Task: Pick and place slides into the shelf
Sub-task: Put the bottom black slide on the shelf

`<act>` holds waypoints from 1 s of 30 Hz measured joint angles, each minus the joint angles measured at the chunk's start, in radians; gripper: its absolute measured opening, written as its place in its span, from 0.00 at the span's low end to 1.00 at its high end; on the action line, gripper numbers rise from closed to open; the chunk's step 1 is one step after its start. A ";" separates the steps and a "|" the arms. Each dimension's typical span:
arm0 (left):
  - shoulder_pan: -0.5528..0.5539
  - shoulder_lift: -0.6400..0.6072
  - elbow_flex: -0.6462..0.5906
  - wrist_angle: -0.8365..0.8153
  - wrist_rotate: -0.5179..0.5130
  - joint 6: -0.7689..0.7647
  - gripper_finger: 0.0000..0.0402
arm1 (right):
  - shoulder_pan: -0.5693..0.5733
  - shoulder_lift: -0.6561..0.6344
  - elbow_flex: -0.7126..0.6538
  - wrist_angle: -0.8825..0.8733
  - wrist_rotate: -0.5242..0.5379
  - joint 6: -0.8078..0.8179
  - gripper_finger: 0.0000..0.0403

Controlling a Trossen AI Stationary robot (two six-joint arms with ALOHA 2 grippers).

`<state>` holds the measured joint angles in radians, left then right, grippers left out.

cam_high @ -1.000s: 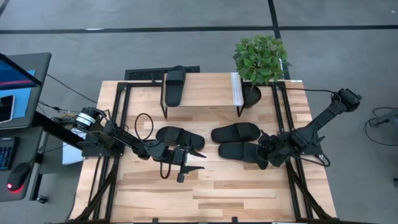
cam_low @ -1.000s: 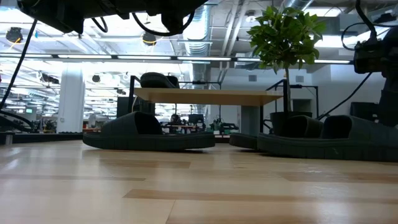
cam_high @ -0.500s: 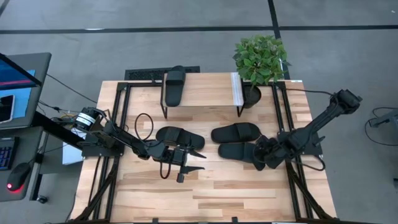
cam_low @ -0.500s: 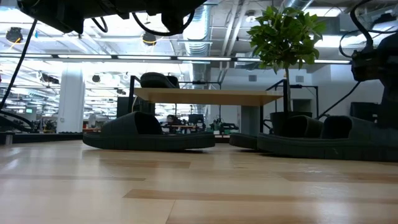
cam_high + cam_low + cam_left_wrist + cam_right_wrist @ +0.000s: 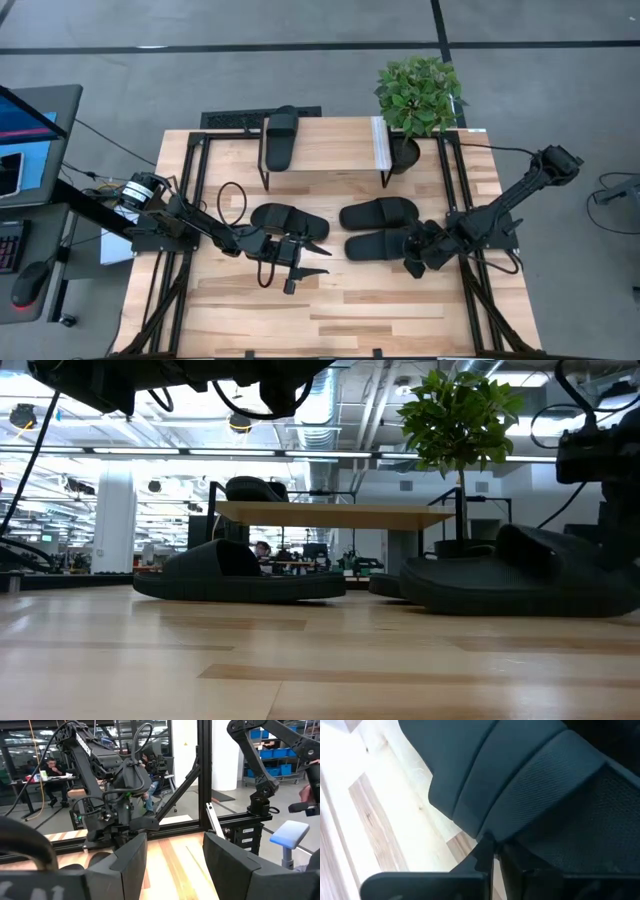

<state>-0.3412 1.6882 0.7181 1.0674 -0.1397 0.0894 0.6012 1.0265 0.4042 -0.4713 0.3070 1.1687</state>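
Four slides are sitting apart: one on the shelf (image 5: pixel 325 145), three on the worktop (image 5: pixel 400 310).

One slide (image 5: pixel 280 137) is lying across the shelf's left end, another (image 5: pixel 288 219) is resting left of centre on the worktop, and a pair is lying right of centre, the far slide (image 5: pixel 380 212) just beside the near slide (image 5: pixel 377 245). Reaching in low from the right edge with its arm stretched diagonally, the right end effector (image 5: pixel 415 250) is pinching the near slide at its right end; in the low view that end (image 5: pixel 540 555) is riding up off the wood. Raised high over the worktop, the left arm is holding its left end effector (image 5: pixel 305 258) just in front of the left-of-centre slide, fingers (image 5: pixel 125 862) spread and gripping nothing. Behind the shelf's right end a potted plant (image 5: pixel 420 95) is standing.
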 joint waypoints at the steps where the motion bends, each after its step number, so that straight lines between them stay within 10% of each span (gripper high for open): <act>1: 0.000 0.000 0.000 -0.001 0.000 0.000 0.46 | 0.005 0.000 0.000 0.000 0.001 0.000 0.03; 30: 0.000 0.000 0.000 -0.001 -0.003 -0.105 0.46 | 0.329 0.000 0.235 -0.218 0.396 -0.096 0.00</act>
<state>-0.3412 1.6882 0.7181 1.0663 -0.1429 -0.0158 0.9307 1.0267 0.6394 -0.6890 0.7032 1.0725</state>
